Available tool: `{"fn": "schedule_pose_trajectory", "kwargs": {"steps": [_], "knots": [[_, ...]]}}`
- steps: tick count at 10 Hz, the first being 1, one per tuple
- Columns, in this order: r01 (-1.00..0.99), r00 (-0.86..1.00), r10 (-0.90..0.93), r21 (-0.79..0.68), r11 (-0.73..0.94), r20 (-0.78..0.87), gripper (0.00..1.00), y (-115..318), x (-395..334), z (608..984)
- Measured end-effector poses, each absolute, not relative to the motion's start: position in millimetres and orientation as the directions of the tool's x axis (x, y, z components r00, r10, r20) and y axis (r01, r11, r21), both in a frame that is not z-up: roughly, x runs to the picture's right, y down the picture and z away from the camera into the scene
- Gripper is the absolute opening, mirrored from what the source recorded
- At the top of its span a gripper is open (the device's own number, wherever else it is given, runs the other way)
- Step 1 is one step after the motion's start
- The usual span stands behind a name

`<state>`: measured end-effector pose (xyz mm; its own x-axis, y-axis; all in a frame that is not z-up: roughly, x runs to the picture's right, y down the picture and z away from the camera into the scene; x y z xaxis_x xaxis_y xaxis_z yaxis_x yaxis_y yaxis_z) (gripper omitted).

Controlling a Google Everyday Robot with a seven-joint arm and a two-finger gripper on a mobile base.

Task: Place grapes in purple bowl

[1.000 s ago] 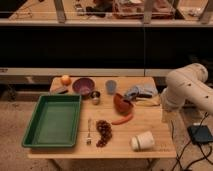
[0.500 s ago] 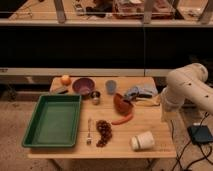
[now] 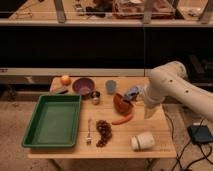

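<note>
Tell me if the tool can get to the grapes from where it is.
Probably yes. The tool hangs over the table by the reddish-brown bowl. The grapes lie open from above, with only the fork and carrot beside them.

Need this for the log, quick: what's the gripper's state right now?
Gripper, beside the reddish-brown bowl toward the table's right side: state cannot be told. The grapes lie on the table, apart from it.
</note>
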<state>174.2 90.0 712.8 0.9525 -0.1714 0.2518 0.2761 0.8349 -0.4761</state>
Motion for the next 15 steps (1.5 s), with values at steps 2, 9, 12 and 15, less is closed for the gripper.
{"fn": "schedule_pose_trajectory", "kwargs": {"steps": [2, 9, 12, 15], "knots": [[0.382, 0.908, -0.246, -0.428, 0.819, 0.34, 0.65, 93.5, 142.1, 718.4], [0.642, 0.71, -0.476, -0.199, 0.741, 0.519, 0.65, 110.3, 68.7, 726.6], [0.639, 0.713, -0.474, -0.201, 0.743, 0.516, 0.65, 110.6, 71.4, 726.4], [0.713, 0.648, -0.578, -0.129, 0.689, 0.496, 0.65, 108.4, 68.3, 728.9]]}}
